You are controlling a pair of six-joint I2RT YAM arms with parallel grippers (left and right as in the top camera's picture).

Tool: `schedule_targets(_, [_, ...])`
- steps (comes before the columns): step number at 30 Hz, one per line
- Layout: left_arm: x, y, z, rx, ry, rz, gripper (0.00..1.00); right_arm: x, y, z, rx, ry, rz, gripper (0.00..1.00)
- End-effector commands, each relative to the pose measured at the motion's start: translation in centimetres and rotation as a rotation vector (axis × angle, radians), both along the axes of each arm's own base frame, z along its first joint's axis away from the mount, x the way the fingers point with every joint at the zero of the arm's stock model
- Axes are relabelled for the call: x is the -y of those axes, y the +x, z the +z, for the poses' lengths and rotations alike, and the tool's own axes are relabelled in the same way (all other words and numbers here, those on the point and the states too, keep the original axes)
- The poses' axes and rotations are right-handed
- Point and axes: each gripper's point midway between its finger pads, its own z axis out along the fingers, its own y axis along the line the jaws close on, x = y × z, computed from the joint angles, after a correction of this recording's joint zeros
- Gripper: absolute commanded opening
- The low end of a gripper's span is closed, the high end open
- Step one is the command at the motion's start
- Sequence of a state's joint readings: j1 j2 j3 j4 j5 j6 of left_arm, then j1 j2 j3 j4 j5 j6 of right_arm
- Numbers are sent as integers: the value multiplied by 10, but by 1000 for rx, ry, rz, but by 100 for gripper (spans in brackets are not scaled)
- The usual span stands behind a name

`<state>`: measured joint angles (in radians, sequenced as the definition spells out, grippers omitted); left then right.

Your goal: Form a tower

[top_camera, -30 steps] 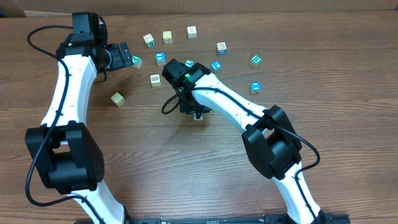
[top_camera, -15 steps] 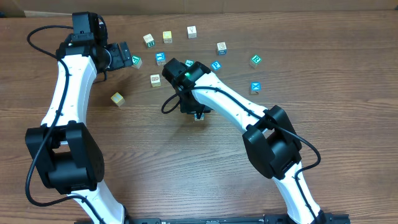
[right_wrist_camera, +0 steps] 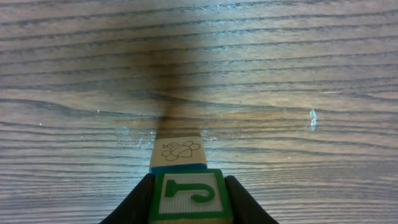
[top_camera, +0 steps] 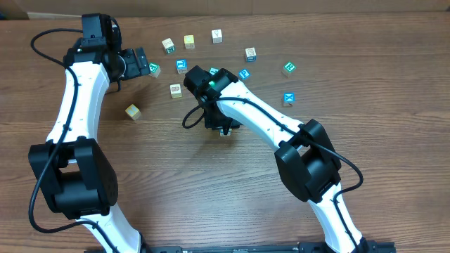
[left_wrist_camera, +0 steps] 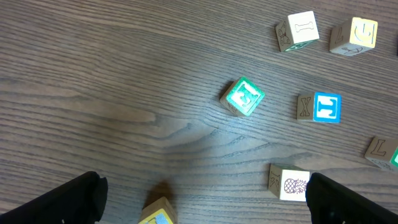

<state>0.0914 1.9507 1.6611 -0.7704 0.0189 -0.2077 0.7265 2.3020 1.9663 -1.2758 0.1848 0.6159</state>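
**Q:** Status of the stack?

**A:** The tower (right_wrist_camera: 184,167) stands mid-table, directly under the right gripper (right_wrist_camera: 189,200). From overhead it is almost wholly hidden by the wrist. In the wrist view the nearest piece is the green J cube (right_wrist_camera: 189,195). Just past it are a cream bee face (right_wrist_camera: 180,149) and a blue edge, which I take to belong to the cube below.

**Q:** Is the J cube held or released?

**A:** The dark fingers (right_wrist_camera: 138,200) lie against both of its sides, set narrow, and I can see no gap. I log it as gripped. Judgement: the cube is off-centre over the stack and the let-go is not yet done.

**Q:** How many levels?

**A:** Cannot tell. No view shows the column from the side. At least two, I would say.

**Q:** What is the other arm doing?

**A:** The left gripper (left_wrist_camera: 202,198) hangs over the far left of the table (top_camera: 351,63), jaws spread wide and holding nothing. A teal cube (left_wrist_camera: 243,96) lies ahead of it, apart from both fingertips.

**Q:** What remains?

**A:** About a dozen loose cubes (top_camera: 250,53) lie scattered across the back half of the table, well apart from the stack. Judgement: the tower is started but short, and most of the building is ahead if all the cubes are meant to go on. Next comes a clean release without nudging the column.
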Motion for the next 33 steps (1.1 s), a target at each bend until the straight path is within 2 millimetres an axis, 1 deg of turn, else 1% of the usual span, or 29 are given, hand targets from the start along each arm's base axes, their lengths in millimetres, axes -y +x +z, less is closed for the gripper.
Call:
schedule_targets(1, [3,0,13,31,-2,1,100,-5,7,5,19,25,-8,31])
schedule_targets(8, [3,0,13,31,-2,1,100,-5,7,4,18,25,-8,32])
schedule_targets(9, [3,0,13,31,-2,1,100,-5,7,3,18,25,-8,34])
schedule_targets(12, [3,0,13,31,-2,1,100,-4,5,1,12,22,-8,37])
schedule_targets(13, [3,0,13,31,-2,1,100,-5,5,1,10,24,-7,36])
schedule_targets(18, [3,0,13,31,-2,1,99,-9,4,1,3,46,-7,27])
schedule_targets(26, [3,0,13,31,-2,1,100,-9,5,1,4,46,-6,26])
schedule_targets(33, [3,0,13,31,-2,1,100,-8,4,1,-2,39,28,27])
